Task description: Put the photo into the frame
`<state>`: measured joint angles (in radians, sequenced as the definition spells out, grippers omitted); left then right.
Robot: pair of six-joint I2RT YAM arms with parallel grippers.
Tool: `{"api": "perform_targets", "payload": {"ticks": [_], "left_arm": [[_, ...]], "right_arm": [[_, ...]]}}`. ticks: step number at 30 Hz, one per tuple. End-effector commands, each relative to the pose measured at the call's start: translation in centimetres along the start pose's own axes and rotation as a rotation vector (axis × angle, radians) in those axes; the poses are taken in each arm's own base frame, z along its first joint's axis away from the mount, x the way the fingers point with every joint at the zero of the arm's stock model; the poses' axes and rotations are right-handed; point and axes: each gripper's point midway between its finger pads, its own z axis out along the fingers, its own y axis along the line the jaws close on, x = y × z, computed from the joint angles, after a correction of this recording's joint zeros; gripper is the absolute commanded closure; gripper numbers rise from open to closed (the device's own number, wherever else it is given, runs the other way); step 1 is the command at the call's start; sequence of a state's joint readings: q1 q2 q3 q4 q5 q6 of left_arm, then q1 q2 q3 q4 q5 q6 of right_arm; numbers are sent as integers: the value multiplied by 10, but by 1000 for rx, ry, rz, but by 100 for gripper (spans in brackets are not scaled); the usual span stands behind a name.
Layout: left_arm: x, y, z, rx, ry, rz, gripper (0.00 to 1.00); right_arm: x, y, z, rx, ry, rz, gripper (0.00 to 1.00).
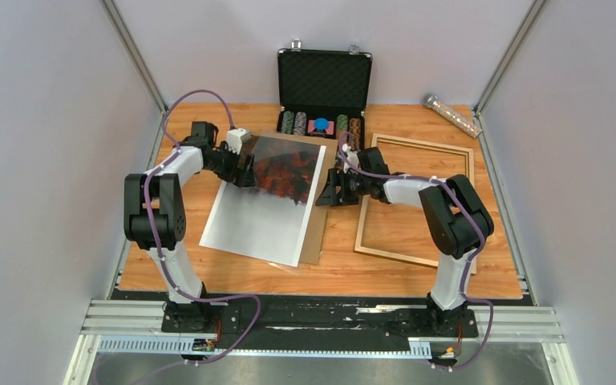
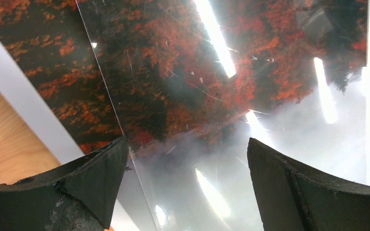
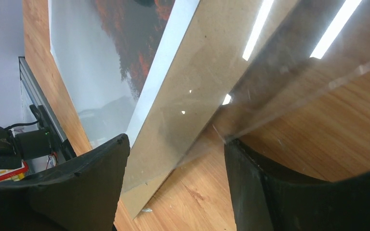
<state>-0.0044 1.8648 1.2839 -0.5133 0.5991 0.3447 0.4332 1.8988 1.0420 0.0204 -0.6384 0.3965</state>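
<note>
The photo [image 1: 269, 200] lies face up, askew, on a brown backing panel [image 1: 319, 215] left of centre. A clear pane lies over it; its edge [image 2: 107, 96] crosses the left wrist view. The light-brown frame [image 1: 423, 143] lies flat at the right with bare table showing inside it. My left gripper [image 1: 245, 168] is open over the photo's dark far-left corner, its jaws [image 2: 188, 140] above the print [image 2: 173, 72]. My right gripper [image 1: 330, 191] is open at the panel's right edge. In its own view [image 3: 177, 139] the pane's edge runs past one fingertip, above the panel [image 3: 188, 96].
An open black poker-chip case [image 1: 325, 80] stands at the back behind the photo. A clear tube [image 1: 451, 115] lies at the back right corner. Grey walls enclose three sides. A metal rail [image 1: 321, 321] runs along the near edge.
</note>
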Motion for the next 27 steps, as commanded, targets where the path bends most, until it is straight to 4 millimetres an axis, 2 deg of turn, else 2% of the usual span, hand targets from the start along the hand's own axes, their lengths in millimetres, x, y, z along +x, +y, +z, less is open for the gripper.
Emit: {"api": "perform_targets", "payload": {"ticks": [1, 9, 18, 23, 27], "left_arm": [[1, -22, 8, 87, 3, 7, 0], [2, -39, 5, 142, -13, -8, 0], [1, -54, 3, 198, -24, -17, 0], [2, -59, 5, 209, -19, -14, 0], [4, -61, 6, 210, -21, -15, 0]], "right_arm": [[-20, 12, 1, -49, -43, -22, 29], [-24, 13, -2, -44, -57, -22, 29], [-34, -9, -24, -26, -101, 48, 31], [-38, -8, -34, -66, -124, 73, 37], [-42, -8, -43, -88, -145, 84, 46]]}}
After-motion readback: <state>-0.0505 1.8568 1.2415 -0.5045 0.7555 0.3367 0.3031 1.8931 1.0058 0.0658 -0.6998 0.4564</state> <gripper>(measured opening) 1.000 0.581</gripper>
